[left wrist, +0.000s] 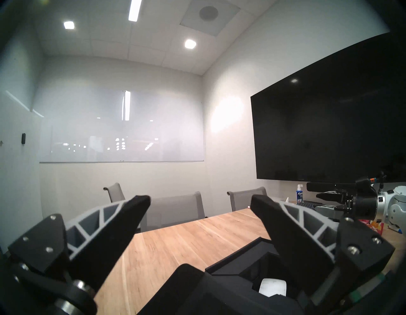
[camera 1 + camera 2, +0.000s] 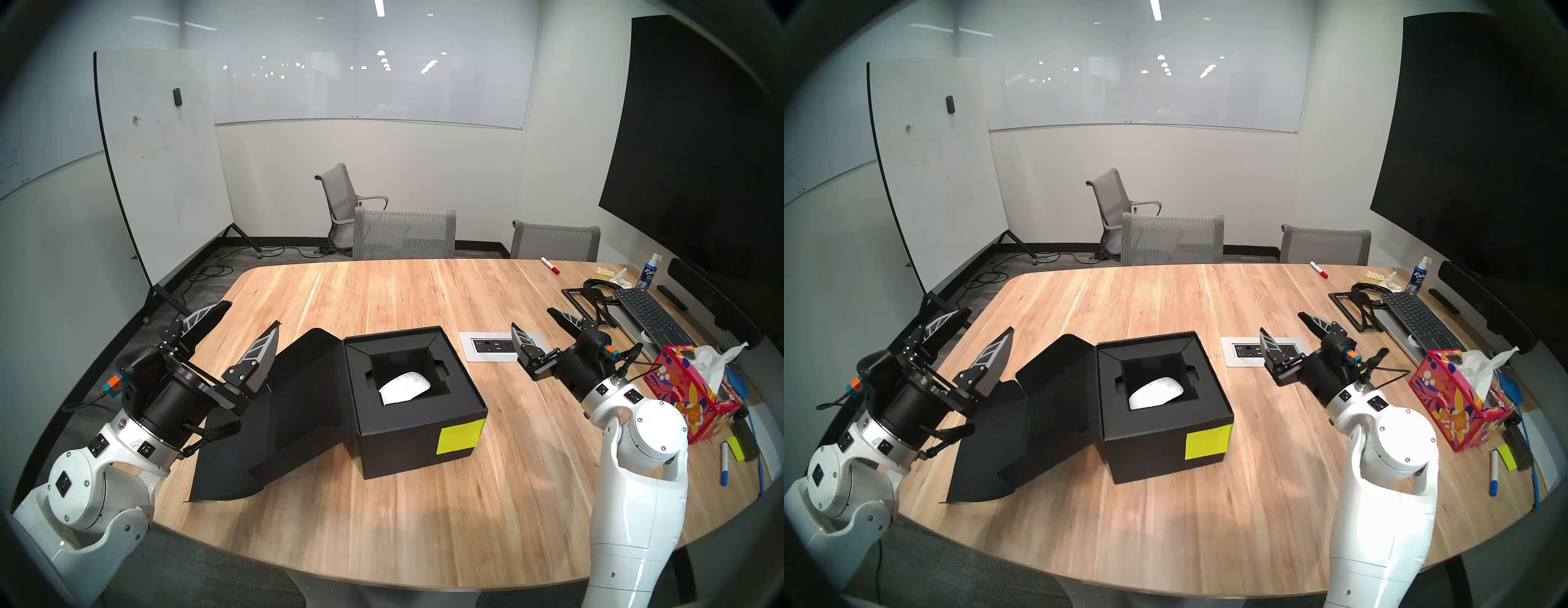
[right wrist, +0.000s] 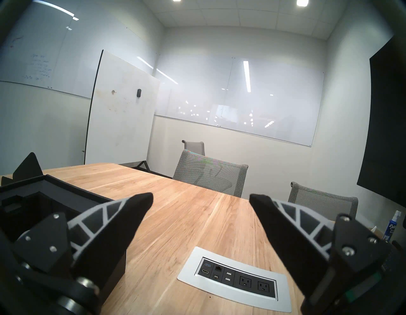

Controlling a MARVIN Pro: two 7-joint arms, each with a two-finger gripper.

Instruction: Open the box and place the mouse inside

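Box: black cube-shaped cardboard box (image 2: 418,433) is seen on the light wooden table (image 2: 424,288), lid flap (image 2: 305,407) thrown open and folded down on the side toward the left gripper; neon yellow-green sticky label (image 2: 461,435) is stuck on the near side wall.
Mouse: small smooth white rounded computer mouse (image 2: 405,386) is seen lying in the black recess of the box, between the two grippers, touched by neither; a part of it (image 1: 273,287) is caught low in the left wrist view, just under the right-hand finger.
Left gripper: left gripper (image 2: 250,316) is held above the table edge, jaws spread wide, nothing gripped; the open flap lies just below and beside it, contact cannot be told.
Right gripper: right gripper (image 2: 536,322) is held level over the table, jaws wide apart, nothing between them; well apart from the box.
Power panel: white inset outlet panel (image 3: 235,278) is seen directly under and ahead of the right gripper, between it and the box.
Tissue box: pink-and-blue patterned tissue box (image 2: 687,399) is set behind the right gripper, beside the right wrist.
Keyboard: dark keyboard (image 2: 647,314) is seen on the outer side of the right gripper.
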